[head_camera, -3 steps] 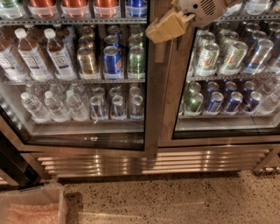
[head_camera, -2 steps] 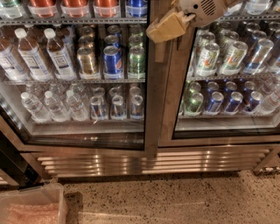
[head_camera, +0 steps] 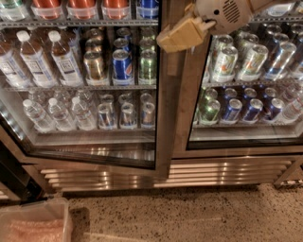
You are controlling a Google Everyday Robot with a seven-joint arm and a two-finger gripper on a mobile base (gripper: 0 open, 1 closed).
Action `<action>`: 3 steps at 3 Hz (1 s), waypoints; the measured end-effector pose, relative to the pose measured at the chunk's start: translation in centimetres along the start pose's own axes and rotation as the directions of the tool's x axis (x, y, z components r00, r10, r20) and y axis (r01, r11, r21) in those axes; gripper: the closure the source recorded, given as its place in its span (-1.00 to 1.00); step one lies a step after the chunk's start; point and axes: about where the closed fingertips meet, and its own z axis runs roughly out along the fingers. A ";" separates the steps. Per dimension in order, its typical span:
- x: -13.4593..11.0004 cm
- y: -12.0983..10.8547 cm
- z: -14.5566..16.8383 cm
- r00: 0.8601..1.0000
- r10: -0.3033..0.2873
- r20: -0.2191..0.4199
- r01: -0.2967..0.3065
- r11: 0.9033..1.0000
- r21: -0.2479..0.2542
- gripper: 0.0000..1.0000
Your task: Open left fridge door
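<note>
The arm (head_camera: 265,4) is reaching in from the upper right corner of the view, with only its last stretch showing. Its white wrist housing (head_camera: 222,12), with a round vent grille, is sitting at the top edge. The tan tool (head_camera: 180,35) is pointing down and leftward from it, tilted, hanging high in the view.

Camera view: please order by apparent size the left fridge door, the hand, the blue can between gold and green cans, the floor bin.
1. left fridge door
2. plastic bin, cut off at lower left, and the hand, top centre by the door's edge: about alike, unranked; the hand is nearer the camera.
3. blue can
</note>
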 end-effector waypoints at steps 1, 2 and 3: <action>0.0 0.0 0.0 1.000 0.000 0.000 0.000 1.000 0.000 1.00; -0.1 0.1 0.1 1.000 0.001 0.000 -0.001 1.000 -0.001 1.00; -0.3 0.7 1.1 1.000 0.006 0.005 -0.006 0.998 -0.059 1.00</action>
